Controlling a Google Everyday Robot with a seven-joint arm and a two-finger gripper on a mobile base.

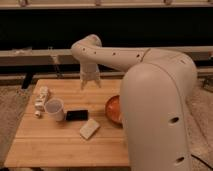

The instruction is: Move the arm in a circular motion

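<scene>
— Arm [155, 100] first: where do we place it?

— We see its thick cream-white bulk filling the right foreground and hiding the right end of the wooden table [50, 145]. From there a slimmer segment with small dark dots runs up and to the left, reaches a rounded joint, and turns straight down.

— And the gripper [89, 85]?

— It hangs below that joint, pointing down, over the far edge of the table and left of the middle. It is partly open, we can tell.

— What do we find on the table?

— An orange bowl [113, 107] sits partly hidden behind the big segment of the arm. Left of it lies a flat black object [76, 114], and just beside that stands a white cup [55, 109]; we cannot tell if the two touch. A pale block [89, 129] lies tilted, nearer to us than the black object. Small pale pieces [40, 99] sit in a loose row by the left edge.

— Is the gripper close to any of them?

— We see it well apart from all of them, above bare wood behind the cup and the black object.
</scene>
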